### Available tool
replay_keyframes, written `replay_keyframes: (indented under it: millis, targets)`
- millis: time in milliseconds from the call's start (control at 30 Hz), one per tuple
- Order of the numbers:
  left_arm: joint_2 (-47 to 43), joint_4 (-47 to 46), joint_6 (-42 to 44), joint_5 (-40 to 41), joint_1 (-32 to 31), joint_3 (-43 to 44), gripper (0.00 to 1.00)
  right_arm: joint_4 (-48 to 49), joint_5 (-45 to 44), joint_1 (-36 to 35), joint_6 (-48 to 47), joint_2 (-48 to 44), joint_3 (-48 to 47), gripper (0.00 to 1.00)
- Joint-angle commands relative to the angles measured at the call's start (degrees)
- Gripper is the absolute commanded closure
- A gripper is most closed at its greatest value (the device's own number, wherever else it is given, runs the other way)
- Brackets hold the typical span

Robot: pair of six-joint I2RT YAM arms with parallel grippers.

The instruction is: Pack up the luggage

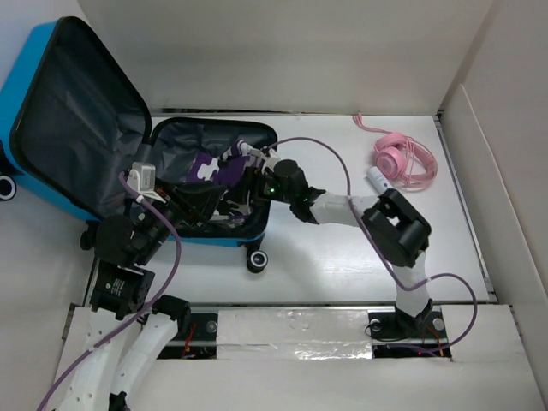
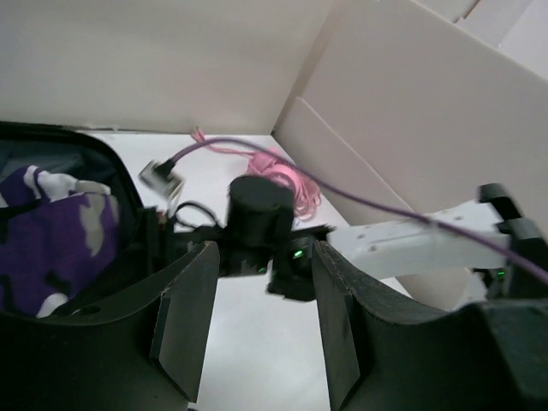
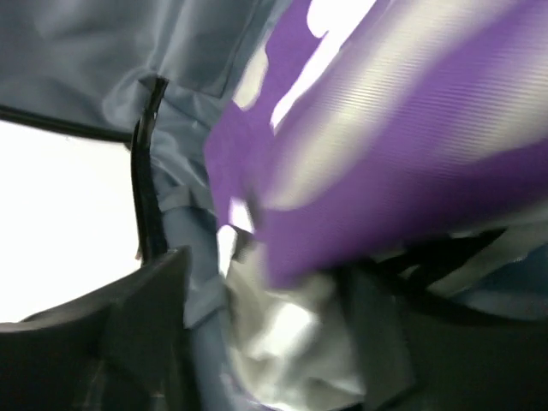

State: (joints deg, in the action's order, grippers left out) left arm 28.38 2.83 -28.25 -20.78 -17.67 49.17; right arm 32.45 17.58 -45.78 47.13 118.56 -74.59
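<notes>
While luggage lies open | right end effector apart at purple cloth | left end effector apart | headphones aside

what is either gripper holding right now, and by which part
Left gripper: nothing between its parted fingers. Right gripper: its fingers flank an edge of the purple camouflage folded cloth inside the blue hard-shell suitcase; too blurred to tell if they grip.
</notes>
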Motion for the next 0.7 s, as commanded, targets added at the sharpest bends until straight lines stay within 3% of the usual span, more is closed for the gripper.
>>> replay_keyframes:
  millis: [0,33,233,400,467,500,533,600,633,667]
  targets:
    - [1.76,-2.48,0.83,-1.90,-0.43,-0.30,0.55,-8.15,-6.22,1.83,-6.43,-11.06,0.67,0.16]
    - [2.20,-2.48,0.83,-2.16,-0.43,-0.30,0.55,-9.93,-7.64,1.22,-7.49,-12.38,0.58,0.06]
    - [2.91,-0.29,2.84,0.99,-0.43,0.05,0.55,-14.24,-11.25,1.22,-11.18,-18.54,-2.30,0.00]
    - [2.82,2.09,3.90,6.18,-0.43,0.75,0.55,-25.72,-17.20,1.22,-14.34,-18.10,-10.04,0.00]
    - [2.82,1.92,3.90,5.93,-0.43,0.58,0.55,-26.91,-21.17,1.22,-14.96,-19.77,-9.10,0.08]
    - [3.08,1.74,4.08,5.49,-0.43,0.49,0.56,-26.21,-24.23,1.22,-15.14,-21.08,-7.34,0.14]
    - [3.26,1.74,4.17,5.13,-0.43,0.32,0.58,-25.51,-25.22,2.09,-15.23,-22.75,-5.15,0.48]
    - [4.31,1.74,4.43,4.43,-0.43,0.32,0.64,-22.97,-27.16,4.81,-16.10,-29.94,3.98,0.85]
    - [4.58,1.74,4.52,4.17,-0.43,0.32,0.70,-23.30,-27.42,6.39,-16.46,-32.75,6.97,0.97]
    - [5.10,1.48,4.52,3.55,-0.43,0.23,0.74,-24.44,-27.78,10.32,-17.16,-38.52,12.22,1.00]
